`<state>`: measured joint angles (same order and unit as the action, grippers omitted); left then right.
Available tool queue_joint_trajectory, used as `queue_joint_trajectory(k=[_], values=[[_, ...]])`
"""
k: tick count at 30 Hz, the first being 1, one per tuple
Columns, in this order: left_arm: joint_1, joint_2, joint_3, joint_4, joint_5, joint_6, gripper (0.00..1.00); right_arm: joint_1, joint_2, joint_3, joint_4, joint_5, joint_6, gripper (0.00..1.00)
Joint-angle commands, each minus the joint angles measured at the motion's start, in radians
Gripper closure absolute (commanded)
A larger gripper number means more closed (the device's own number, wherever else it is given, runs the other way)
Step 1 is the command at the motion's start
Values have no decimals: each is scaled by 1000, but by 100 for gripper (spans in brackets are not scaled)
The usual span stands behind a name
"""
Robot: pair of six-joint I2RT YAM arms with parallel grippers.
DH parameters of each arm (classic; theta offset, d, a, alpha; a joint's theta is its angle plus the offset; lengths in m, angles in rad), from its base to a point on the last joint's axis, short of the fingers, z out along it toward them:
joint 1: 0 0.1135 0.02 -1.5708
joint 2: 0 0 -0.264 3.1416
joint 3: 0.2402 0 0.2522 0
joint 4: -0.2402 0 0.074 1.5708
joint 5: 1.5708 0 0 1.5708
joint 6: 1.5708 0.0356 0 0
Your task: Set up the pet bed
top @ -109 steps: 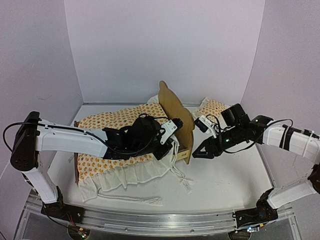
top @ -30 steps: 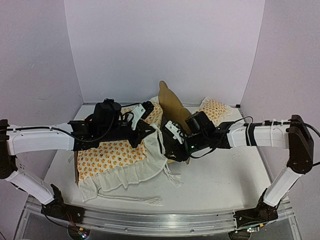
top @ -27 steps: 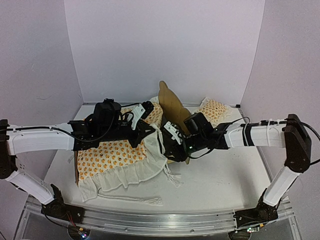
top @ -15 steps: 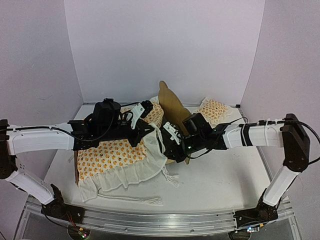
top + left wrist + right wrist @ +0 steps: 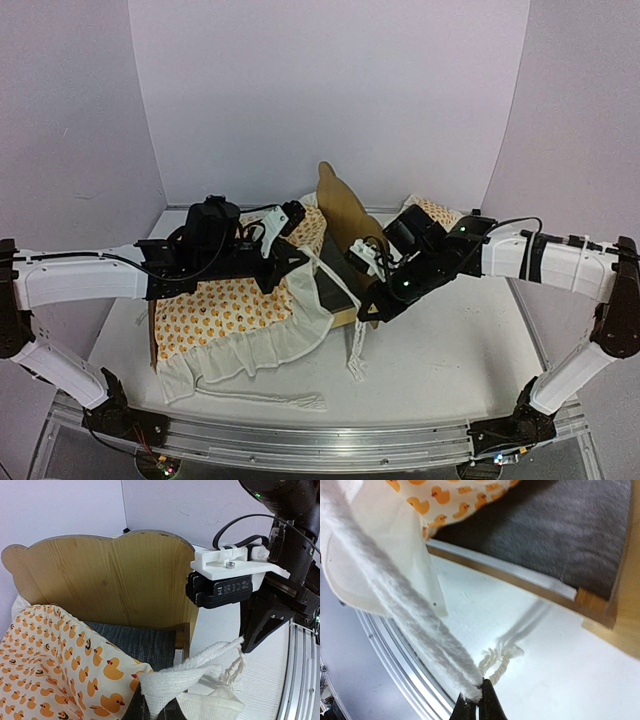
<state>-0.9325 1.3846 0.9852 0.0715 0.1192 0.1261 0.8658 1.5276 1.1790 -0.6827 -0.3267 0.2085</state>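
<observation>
Now the pet bed lies between two closed grips.
Left gripper pinches ruffle over it; right gripper pinches cord beside it.

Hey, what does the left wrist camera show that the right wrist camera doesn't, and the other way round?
Left wrist only: the scalloped top of the pet bed's upright headboard, and the left gripper pinching the white ruffle. Right wrist only: most of the wooden side rail along the bed's edge. Both: the duck-print bedding, the dark grey base panel, and the right gripper shut on the white cord.
</observation>
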Motion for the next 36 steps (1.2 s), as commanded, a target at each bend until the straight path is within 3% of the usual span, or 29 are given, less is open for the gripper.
queue_joint_trajectory(k=[1,5,9,13,15,18,20,23,26,28,30,33,36], values=[[8,25,45,48,43,-6,100,39,-11,104,-311,240,29,100],[8,53,62,51,7,-23,100,94,-9,178,-466,637,60,100],[8,67,74,56,7,-26,100,95,-17,227,-558,877,3,100],[8,82,82,57,27,-28,100,100,-8,246,-585,716,-38,96],[8,91,80,57,36,-29,100,101,-5,218,-545,394,16,89],[7,97,67,59,40,-27,100,101,-36,53,-160,-259,180,62],[8,96,53,61,37,-26,100,101,-54,-16,16,-383,323,51],[8,91,44,61,36,-21,100,98,-90,18,-135,-190,170,39],[8,89,43,60,43,-15,100,98,-95,33,-247,111,2,39],[8,89,45,62,59,-14,100,99,-73,31,-247,224,-69,45],[8,89,48,64,81,-14,100,98,-57,28,-171,237,-109,50],[8,94,54,64,92,-13,100,98,-60,-61,91,229,-120,48],[7,88,58,64,90,-14,100,98,0,-22,176,251,-123,51]])
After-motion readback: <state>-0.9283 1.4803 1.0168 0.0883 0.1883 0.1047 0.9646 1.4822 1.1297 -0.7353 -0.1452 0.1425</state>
